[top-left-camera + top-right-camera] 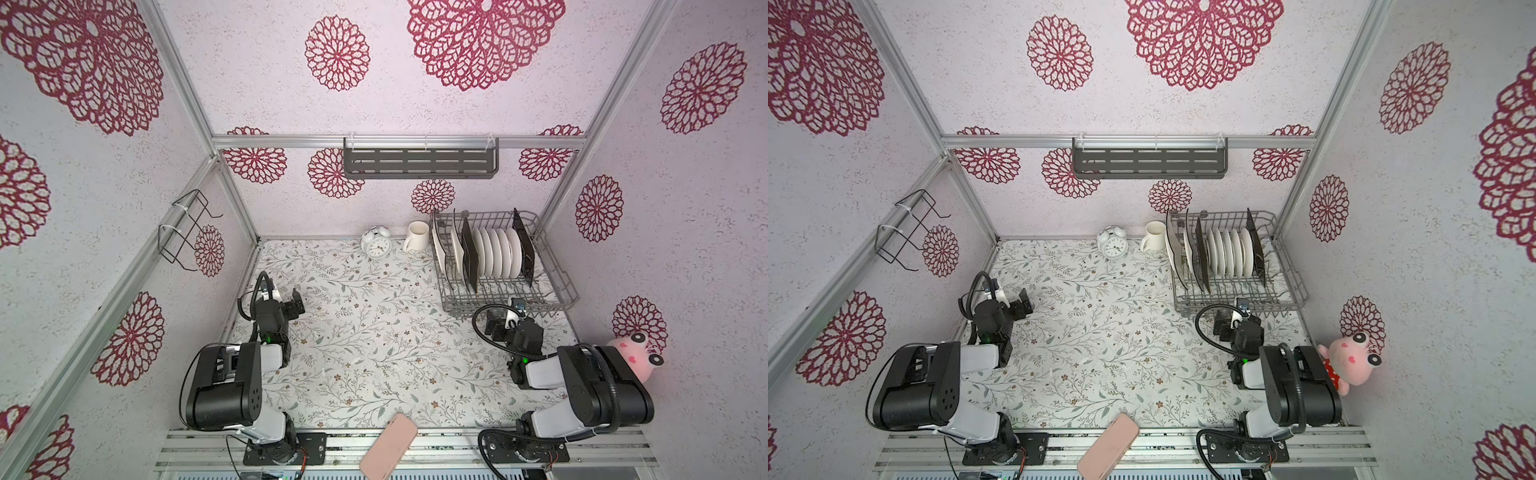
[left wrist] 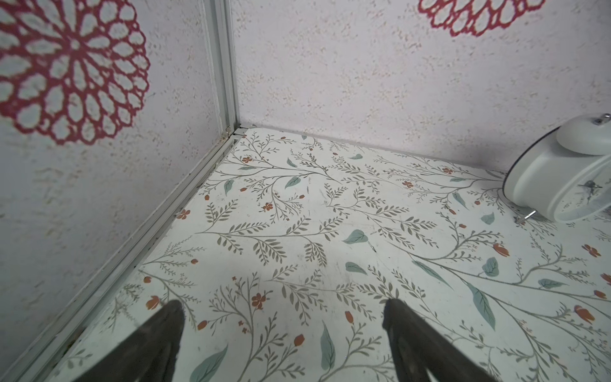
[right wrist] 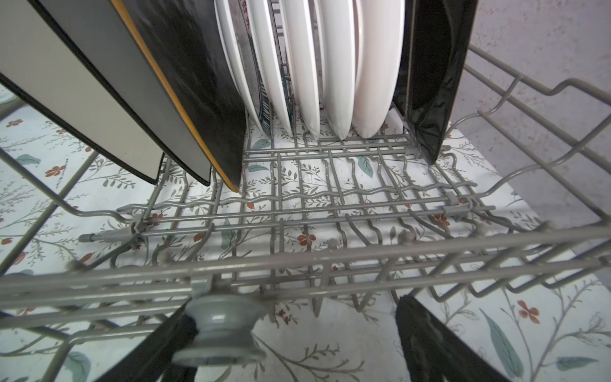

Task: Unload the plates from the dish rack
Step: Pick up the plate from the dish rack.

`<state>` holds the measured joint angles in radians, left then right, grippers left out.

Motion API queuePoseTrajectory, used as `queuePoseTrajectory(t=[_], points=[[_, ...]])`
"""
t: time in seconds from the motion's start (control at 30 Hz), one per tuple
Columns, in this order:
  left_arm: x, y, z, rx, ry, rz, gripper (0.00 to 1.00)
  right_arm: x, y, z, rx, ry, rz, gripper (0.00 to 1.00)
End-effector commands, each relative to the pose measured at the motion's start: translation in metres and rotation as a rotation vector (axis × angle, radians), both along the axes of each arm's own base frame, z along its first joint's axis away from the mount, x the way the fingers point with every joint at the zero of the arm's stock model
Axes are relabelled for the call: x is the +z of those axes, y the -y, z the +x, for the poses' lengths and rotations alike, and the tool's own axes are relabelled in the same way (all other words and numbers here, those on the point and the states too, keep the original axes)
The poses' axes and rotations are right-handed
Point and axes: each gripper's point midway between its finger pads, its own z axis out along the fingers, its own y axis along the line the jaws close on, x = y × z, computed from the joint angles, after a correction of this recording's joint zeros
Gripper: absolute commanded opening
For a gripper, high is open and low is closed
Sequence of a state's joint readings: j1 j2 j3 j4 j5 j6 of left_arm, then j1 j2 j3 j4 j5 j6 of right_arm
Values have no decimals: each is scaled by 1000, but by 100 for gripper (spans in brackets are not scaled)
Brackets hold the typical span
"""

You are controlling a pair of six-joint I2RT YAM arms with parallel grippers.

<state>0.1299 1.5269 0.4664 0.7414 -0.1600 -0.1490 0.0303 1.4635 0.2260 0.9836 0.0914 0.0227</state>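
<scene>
Both jaws are hanging apart and empty; the right arm (image 1: 525, 334) is facing the dish rack (image 1: 548, 302), probably needing to pinch a plate (image 1: 496, 251) next.

Dish rack (image 3: 330, 261): near rail, just in front of the right gripper (image 3: 292, 311), blurred. Grey knob (image 3: 220, 334) on that rail, before one finger, also blurred. Plates (image 3: 330, 66), farther ahead of that gripper: cut off by the picture's edge, faces hidden edge-on, rim lettering unreadable. Clock (image 2: 562, 178), ahead and to one side of the left gripper (image 2: 282, 304): cut by the edge. Phone (image 1: 388, 446), behind both grippers: cut off. Toy (image 1: 636, 357), behind the right gripper: partly hidden by the arm.
</scene>
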Motion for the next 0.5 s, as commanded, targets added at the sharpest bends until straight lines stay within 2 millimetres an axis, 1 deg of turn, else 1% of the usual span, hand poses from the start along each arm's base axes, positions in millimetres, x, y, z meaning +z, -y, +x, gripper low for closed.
queuePoseTrajectory(t=[0.0, 0.03, 0.07, 0.13, 0.17, 0.2, 0.23, 0.3, 0.4, 0.47], points=[[44, -5, 7, 50, -32, 27, 90, 73, 34, 24, -181, 141, -7, 84], [67, -1, 8, 57, 26, 63, 91, 86, 26, 24, -130, 171, -3, 84], [92, 9, 8, 31, 107, 73, 93, 101, 19, 25, -89, 196, 6, 84], [133, 29, 11, -47, 213, 49, 96, 126, 8, 30, -29, 204, 24, 83], [150, 41, 16, -93, 224, 35, 98, 138, 1, 33, 7, 195, 33, 81], [160, 52, 20, -126, 204, 30, 100, 151, -5, 35, 40, 202, 44, 80], [173, 67, 26, -166, 187, 28, 100, 163, -11, 36, 72, 203, 56, 80], [192, 102, 37, -257, 170, 40, 100, 184, -22, 37, 120, 194, 84, 79], [208, 156, 46, -385, 140, 78, 100, 205, -37, 33, 179, 189, 92, 79], [214, 186, 48, -450, 130, 103, 99, 213, -44, 29, 203, 191, 90, 80]])
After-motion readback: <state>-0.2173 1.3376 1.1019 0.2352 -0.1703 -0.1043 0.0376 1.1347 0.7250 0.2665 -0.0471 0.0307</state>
